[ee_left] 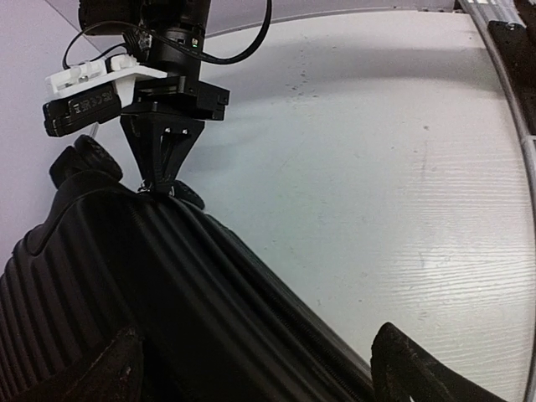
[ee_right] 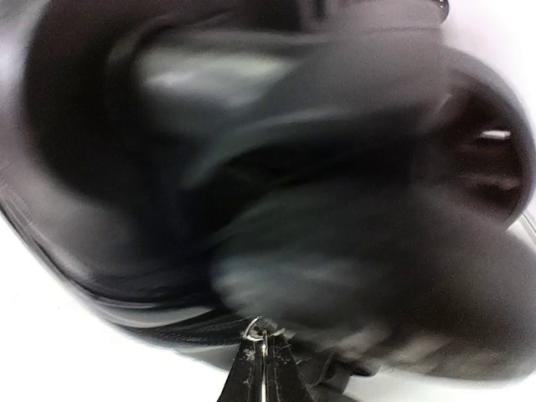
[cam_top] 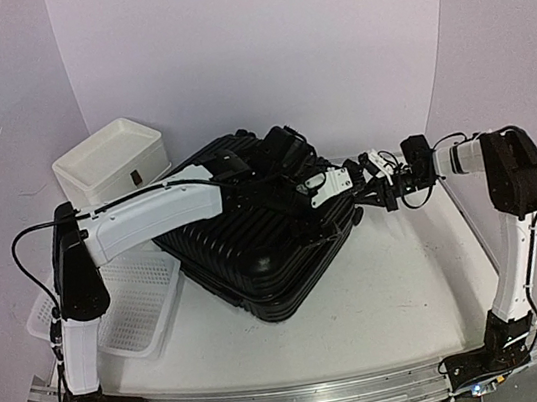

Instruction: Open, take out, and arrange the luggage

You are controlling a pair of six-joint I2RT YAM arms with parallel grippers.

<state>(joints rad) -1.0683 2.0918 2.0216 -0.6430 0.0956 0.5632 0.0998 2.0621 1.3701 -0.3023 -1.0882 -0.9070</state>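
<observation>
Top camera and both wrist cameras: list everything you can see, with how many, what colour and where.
luggage: one, black, ribbed, lying mid-table.
zip pull: one, silver, at a wheeled corner of the luggage.
box: one, white, back left.
basket: one, white, perforated, front left.
table: one, white, under everything.
left arm: one, white and black, reaching across the luggage; left fingers open.
right arm: one, black and white, reaching in from the right; right fingers shut on the zip pull.
</observation>
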